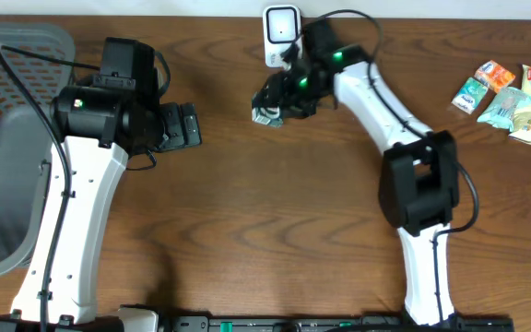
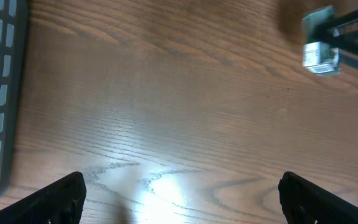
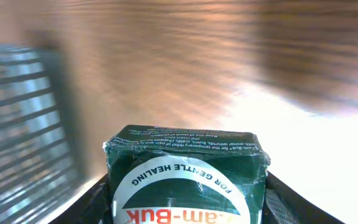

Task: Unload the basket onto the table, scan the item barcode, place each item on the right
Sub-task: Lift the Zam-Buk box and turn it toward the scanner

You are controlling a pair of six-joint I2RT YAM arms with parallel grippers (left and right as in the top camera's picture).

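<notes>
**Right gripper (image 1: 279, 100) holding the small dark-green, film-wrapped cardboard box (image 3: 185, 171) just below the white upright scanner (image 1: 281, 32), upper centre of the overhead frame.**

Its jaws are clamped on the box's sides. The left gripper (image 2: 185, 202) hangs spread wide and empty over the brown wooden table (image 2: 166, 93). The box looks light and stiff, but its glossy wrap is probably slippery, so grip flat opposite sides and leave the barcode face uncovered.
</notes>
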